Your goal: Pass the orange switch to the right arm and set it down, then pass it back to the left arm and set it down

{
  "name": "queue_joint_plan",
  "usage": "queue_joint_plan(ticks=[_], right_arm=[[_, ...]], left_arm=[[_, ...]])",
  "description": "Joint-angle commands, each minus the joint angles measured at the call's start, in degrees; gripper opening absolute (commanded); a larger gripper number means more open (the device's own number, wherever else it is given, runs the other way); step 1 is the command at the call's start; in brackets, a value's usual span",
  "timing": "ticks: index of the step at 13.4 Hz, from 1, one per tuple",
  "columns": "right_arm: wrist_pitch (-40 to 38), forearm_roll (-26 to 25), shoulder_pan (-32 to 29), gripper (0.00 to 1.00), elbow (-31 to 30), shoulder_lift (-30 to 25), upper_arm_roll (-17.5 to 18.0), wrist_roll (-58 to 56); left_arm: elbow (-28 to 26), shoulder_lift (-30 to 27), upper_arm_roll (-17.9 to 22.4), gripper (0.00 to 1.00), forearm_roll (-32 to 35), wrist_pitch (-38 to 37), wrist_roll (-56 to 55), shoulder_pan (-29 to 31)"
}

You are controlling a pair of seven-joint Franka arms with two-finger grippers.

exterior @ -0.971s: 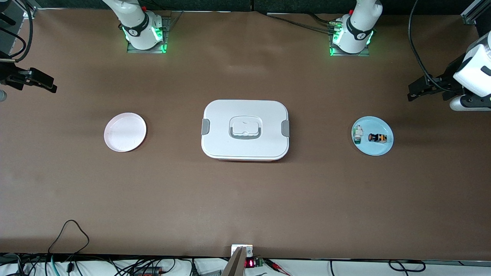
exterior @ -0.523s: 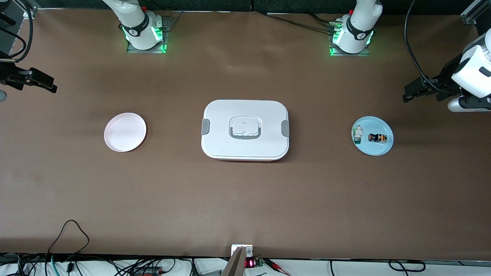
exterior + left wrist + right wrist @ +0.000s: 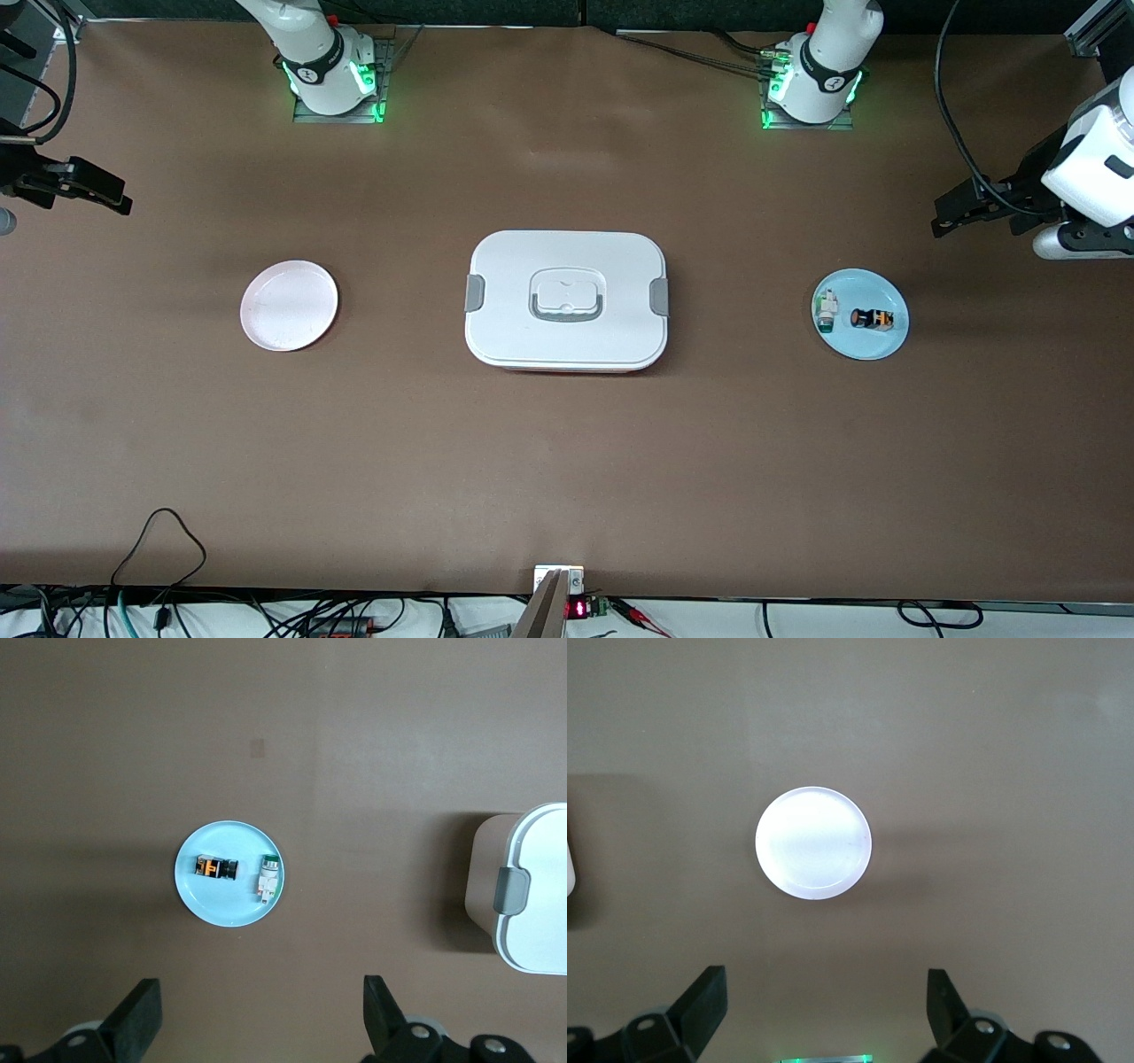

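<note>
Tiny black orange-marked switch (image 3: 872, 318) sat on pale blue round plate (image 3: 877, 347), toward left arm's end of table. Big white lidded box (image 3: 566, 299) mid-table. Left gripper (image 3: 263, 1020) and right gripper (image 3: 826, 1012) hung wide open, empty, at table ends.

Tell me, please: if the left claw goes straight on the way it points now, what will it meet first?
Probably the bare table: the open left claw points down just beside the blue plate, though depth is unclear.

No legible text, labels or brand marks. Red digits on small display (image 3: 577, 609) at table edge: unreadable.
</note>
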Motion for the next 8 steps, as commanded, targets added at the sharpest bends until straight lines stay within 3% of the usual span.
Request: queue_joint_plan(ticks=[1,8], right_arm=[[-0.18,0.81,-0.53,1.00,-0.42,-0.52,0.48,-0.16],[0.17,0.89,-0.44,1.00,-0.16,-0.60,0.48,0.01]], left_arm=[[-1.36,-1.14,0.17,1.00,1.05,0.39,1.50,0.57],[-0.75,-0.70,0.08,1.00,1.23,0.30,1.50,0.48]])
